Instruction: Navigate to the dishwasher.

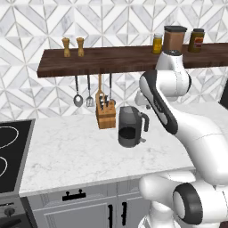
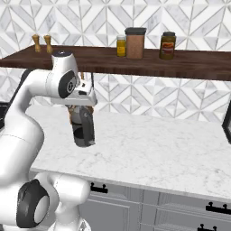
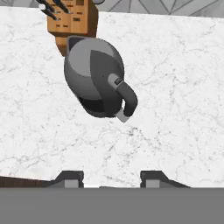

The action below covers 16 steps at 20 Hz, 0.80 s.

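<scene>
The dishwasher is out of view. In the hand view my gripper (image 3: 111,180) points down at the white marble counter (image 3: 183,87), its two dark fingertips (image 3: 70,177) spread apart with nothing between them: it is open. It hovers above and just in front of a dark grey kettle (image 3: 94,76). My white arm (image 1: 164,102) bends over the counter beside the kettle (image 1: 130,127).
A wooden knife block (image 1: 106,113) stands behind the kettle. The black stove top (image 1: 11,151) lies at the left. Light grey cabinet fronts (image 1: 89,209) run below the counter. A dark wood shelf (image 2: 135,61) carries jars and shakers, with utensils (image 1: 89,91) hanging under it.
</scene>
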{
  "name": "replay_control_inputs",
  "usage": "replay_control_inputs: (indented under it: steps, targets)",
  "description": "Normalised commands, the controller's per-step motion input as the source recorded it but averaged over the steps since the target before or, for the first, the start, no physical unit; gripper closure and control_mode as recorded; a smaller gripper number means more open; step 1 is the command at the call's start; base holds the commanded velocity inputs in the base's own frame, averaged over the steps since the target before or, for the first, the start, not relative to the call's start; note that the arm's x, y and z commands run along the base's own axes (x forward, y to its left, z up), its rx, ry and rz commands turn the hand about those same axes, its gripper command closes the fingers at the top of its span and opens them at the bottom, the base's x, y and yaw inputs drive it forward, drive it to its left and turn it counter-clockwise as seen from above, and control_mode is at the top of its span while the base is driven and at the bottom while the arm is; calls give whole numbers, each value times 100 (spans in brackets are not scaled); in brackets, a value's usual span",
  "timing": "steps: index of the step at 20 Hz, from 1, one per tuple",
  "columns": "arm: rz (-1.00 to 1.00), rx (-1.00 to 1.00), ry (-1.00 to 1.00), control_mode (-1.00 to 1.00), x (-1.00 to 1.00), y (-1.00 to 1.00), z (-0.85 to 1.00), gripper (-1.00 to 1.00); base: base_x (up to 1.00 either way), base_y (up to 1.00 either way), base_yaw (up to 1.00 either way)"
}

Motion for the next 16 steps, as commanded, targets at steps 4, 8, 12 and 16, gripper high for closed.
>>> replay_control_inputs:
  steps: [4, 8, 12, 16]
  targets:
    - [0, 0, -1, -100, -52, 0, 0, -100, 0, 0, 0]
    - [0, 0, -21, -100, -100, 0, 0, -100, 0, 0, 0]
    - [0, 0, -19, -100, -100, 0, 0, -100, 0, 0, 0]
    - [0, 0, -33, -100, -92, 0, 0, -100, 0, 0, 0]
